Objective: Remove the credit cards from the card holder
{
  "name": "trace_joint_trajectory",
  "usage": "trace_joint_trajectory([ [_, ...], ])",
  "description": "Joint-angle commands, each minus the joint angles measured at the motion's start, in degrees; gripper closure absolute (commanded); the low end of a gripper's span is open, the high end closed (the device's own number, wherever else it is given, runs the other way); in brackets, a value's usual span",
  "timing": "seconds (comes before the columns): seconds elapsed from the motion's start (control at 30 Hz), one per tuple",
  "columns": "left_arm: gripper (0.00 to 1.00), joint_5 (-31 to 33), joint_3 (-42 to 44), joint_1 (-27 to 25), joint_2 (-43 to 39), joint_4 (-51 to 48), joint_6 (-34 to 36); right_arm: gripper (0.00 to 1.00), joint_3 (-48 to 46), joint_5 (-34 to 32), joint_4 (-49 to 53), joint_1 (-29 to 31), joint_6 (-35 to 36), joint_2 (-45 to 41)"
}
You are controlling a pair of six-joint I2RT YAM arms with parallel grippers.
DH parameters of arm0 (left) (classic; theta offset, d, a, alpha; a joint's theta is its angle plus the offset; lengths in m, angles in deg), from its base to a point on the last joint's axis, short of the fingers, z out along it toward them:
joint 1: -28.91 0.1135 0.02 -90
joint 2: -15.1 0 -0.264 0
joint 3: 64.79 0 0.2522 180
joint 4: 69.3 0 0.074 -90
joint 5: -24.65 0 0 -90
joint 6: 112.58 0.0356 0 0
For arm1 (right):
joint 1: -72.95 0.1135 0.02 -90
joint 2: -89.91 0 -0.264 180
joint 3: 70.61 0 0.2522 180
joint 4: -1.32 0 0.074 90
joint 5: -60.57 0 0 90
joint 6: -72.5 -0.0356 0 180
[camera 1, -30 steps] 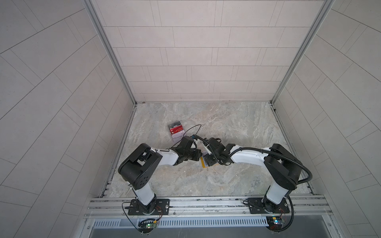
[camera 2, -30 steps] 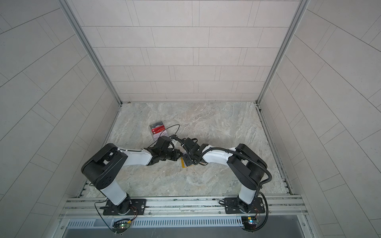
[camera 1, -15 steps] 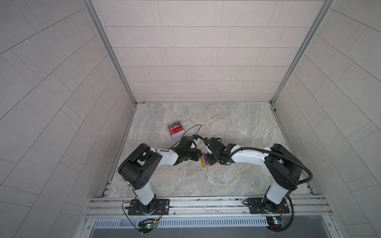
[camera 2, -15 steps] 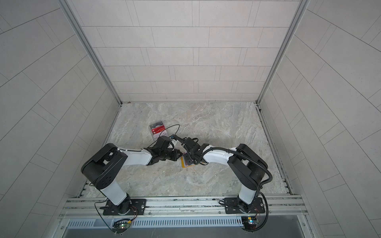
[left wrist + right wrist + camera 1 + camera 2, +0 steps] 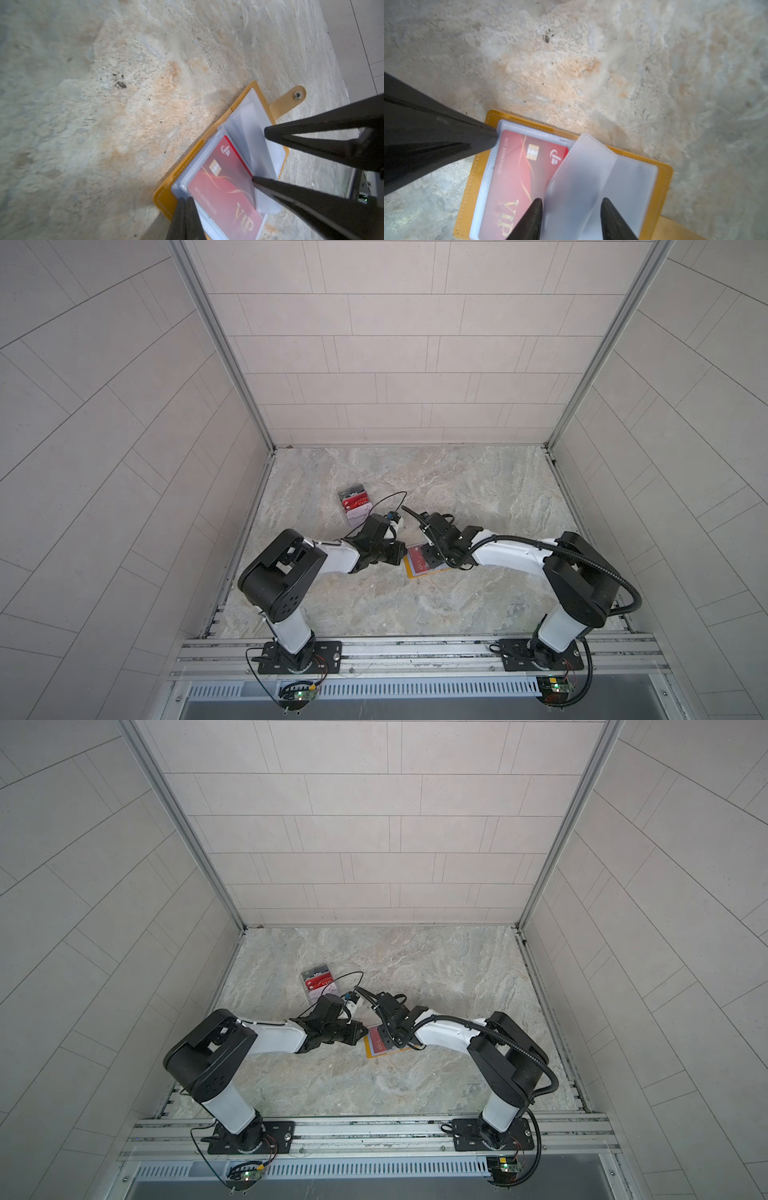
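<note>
In a top view, the mustard-yellow leather-look card holder [image 5: 419,568] lies open on the marble tabletop [image 5: 415,614], centre-near, between my arms. Left wrist view: my left hand [image 5: 185,200], fingers together, presses its left edge, I judge to pin it. Right wrist view: my right hand [image 5: 571,200], fingers apart, straddles a raised clear plastic sleeve [image 5: 583,166], exposing the red chip credit card [image 5: 517,176] inside its pocket.

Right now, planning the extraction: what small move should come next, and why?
Probably close the right fingers on the raised clear page and fold it aside: it partly covers the red card, while the shut left fingers touch the card holder.
</note>
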Motion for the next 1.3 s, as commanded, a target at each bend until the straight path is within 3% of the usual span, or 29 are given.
trace_joint_trajectory([
  [0.0, 1.00, 0.0, 1.0, 0.1, 0.5, -5.2, 1.3, 0.52, -0.9, -2.0, 2.2, -0.6, -0.9, -2.9],
  [0.5, 1.00, -0.5, 0.5, 0.1, 0.5, -6.3, 2.2, 0.57, -4.0, -2.7, 4.0, -4.5, -1.0, -8.0],
  [0.8, 1.00, -0.6, -0.6, 0.1, 0.5, -7.8, 3.3, 0.57, -2.4, -7.0, 9.4, -4.9, -1.1, -11.1],
  [1.07, 1.00, -0.7, -1.4, 0.1, 1.4, -7.6, 3.8, 0.57, 0.4, 16.7, 9.1, -8.0, -0.3, -8.0],
  [1.27, 1.00, -0.7, -2.9, 0.2, 2.6, -8.0, 4.5, 0.62, -0.5, 28.7, 3.7, -11.0, -2.2, -3.7],
])
